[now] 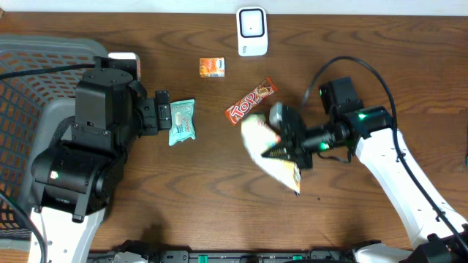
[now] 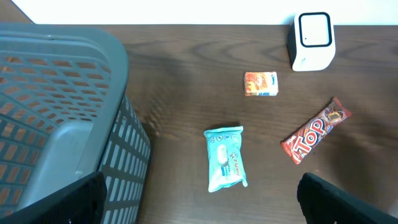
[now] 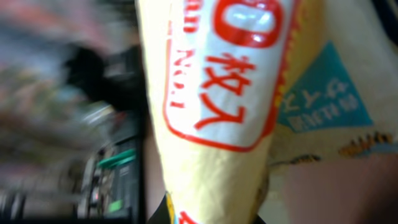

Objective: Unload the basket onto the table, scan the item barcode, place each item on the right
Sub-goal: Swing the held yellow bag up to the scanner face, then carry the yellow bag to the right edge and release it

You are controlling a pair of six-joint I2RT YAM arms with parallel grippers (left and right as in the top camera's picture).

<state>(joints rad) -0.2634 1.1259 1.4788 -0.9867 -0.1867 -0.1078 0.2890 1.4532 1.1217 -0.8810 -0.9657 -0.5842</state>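
A yellow-and-white packet (image 1: 257, 139) is being gripped by the closed right gripper (image 1: 284, 152) above the bench's middle-right, well short of the scanner (image 1: 251, 31) at the far edge. The left gripper (image 1: 162, 108) is being held wide open, empty. The packet is being judged light, soft, crinkly and slippery; the middle is being favoured for holding.
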